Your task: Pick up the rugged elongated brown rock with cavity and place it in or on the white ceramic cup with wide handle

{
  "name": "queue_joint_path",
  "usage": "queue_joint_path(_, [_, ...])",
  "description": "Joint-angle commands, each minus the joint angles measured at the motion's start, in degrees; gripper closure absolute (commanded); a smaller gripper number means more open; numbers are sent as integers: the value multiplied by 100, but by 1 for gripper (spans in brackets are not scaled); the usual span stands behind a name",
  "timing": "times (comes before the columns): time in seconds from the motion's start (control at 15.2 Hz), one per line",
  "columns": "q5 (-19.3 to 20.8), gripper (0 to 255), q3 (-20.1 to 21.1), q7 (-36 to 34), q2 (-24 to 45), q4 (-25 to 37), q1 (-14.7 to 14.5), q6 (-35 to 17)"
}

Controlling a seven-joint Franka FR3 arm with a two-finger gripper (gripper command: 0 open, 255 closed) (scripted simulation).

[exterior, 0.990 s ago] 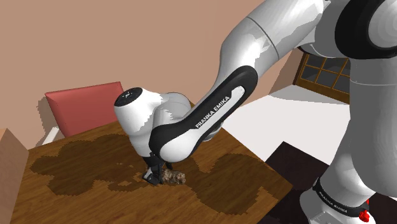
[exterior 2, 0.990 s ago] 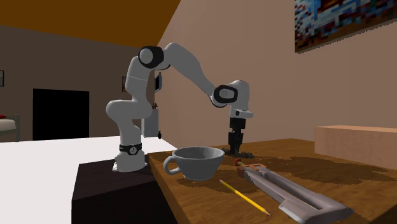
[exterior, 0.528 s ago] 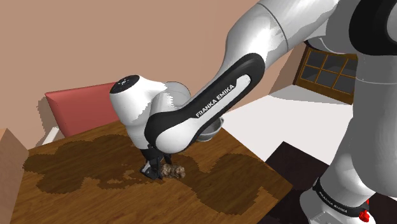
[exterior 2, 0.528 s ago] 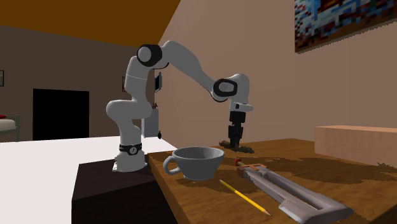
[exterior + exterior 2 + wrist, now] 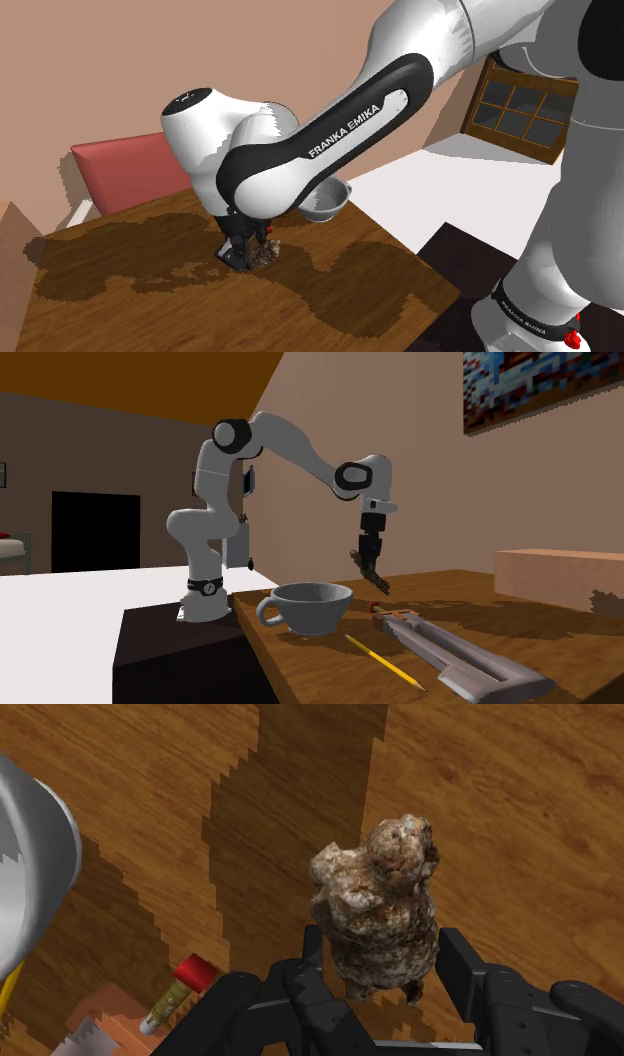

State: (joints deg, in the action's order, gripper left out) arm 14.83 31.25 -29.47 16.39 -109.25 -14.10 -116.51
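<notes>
My gripper [image 5: 385,964] is pinching the rugged brown rock [image 5: 382,899]. The two black fingers [image 5: 456,960] press on either side of its lower end, and the rest of the knobbly lump sticks out past the fingertips. In the second exterior view the rock hangs tilted from my hand, clear of the wooden table [image 5: 505,624], with my wrist turned downward above it. The wide cup [image 5: 311,606] (more pale grey than white in this light) stands upright on the table, nearer that camera and to the left of the rock, its broad handle pointing left. It is close to the rock but not touching it. A grey tool with an orange part lies flat on the near right part of the table, with a yellow pencil [image 5: 385,661] just beside it on the cup's side. In the shoulder view the cup's rim peeks out from behind my forearm, and a red chair [image 5: 128,166] stands at the table's far edge.
</notes>
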Motion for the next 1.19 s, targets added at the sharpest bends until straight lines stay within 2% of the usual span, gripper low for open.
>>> queue_joint_path(0.0, [-49,255,15,47,-61,85,13,134])
queue_joint_path(0.86, [-313,255,93,274,-423,625,63,962])
queue_joint_path(1.12, [-525,255,-80,877,-897,93,468,761])
